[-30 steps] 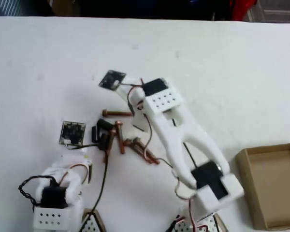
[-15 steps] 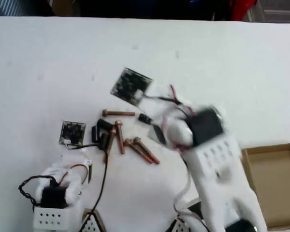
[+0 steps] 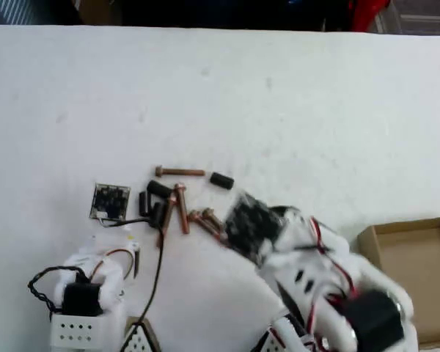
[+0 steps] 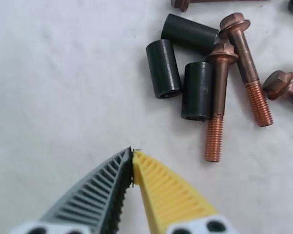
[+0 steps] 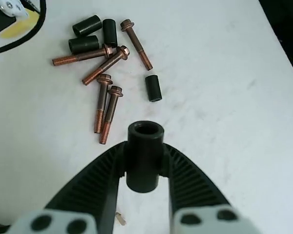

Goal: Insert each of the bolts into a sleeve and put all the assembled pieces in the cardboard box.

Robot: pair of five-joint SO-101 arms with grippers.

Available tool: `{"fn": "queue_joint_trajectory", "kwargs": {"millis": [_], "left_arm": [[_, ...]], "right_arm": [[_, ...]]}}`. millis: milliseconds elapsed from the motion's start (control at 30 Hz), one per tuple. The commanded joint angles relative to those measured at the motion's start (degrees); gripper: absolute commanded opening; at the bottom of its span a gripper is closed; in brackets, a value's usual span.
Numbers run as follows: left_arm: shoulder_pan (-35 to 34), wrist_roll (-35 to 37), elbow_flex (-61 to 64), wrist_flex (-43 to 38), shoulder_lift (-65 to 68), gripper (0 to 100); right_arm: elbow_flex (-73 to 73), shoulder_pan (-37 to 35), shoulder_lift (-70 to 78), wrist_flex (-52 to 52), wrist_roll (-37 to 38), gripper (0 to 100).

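Your right gripper is pinching one black sleeve between its black fingers. The sleeve stands upright in the jaws with its open bore facing the wrist camera, held off the table. In the high view the right arm sits at the near right, between the loose parts and the cardboard box. The box rests at the table's right edge, open side up.

Your left gripper has its grey and yellow fingers pressed together, tips meeting. It is over bare table, near the sleeve cluster but apart from it. The left arm is at the near left corner.

Loose parts, seen from the right wrist:
- A bolt pair lies side by side, parallel, threads toward the gripper.
- Two crossed bolts have their heads touching, right against the cluster.
- A single bolt lies just beside them.
- A lone sleeve lies on its side, near that bolt's threaded end, apart from the rest.

From the left wrist, the sleeve cluster is three black sleeves lying together on their sides. One bolt shank lies along the nearest sleeve, touching it.

All bolts lie bare, outside the sleeves.
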Motion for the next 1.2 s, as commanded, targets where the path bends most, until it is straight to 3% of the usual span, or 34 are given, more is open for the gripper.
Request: {"fn": "queue_joint_trajectory", "kwargs": {"millis": [0, 100, 300, 767, 1000, 1167], "left_arm": [[0.75, -0.35, -0.18, 0.79, -0.31, 2], [0.75, -0.35, -0.18, 0.79, -0.31, 2], [0.75, -0.35, -0.18, 0.79, -0.31, 2], [0.75, -0.35, -0.18, 0.79, -0.31, 2], [0.75, -0.35, -0.18, 0.79, -0.31, 2], [0.75, -0.35, -0.18, 0.79, -0.31, 2]], "right_arm": [[5.27, 0.04, -6.73, -3.47, -0.53, 1.7], [9.85, 3.38, -8.57, -6.02, -1.05, 1.7], [19.96, 11.3, -9.01, -18.42, -9.76, 1.7], [31.38, 10.51, -9.1, -35.91, -25.93, 1.7], [32.18, 1.01, -9.1, -40.84, -26.46, 1.7], [34.46, -0.22, -9.1, -45.67, -26.55, 1.7]]}}
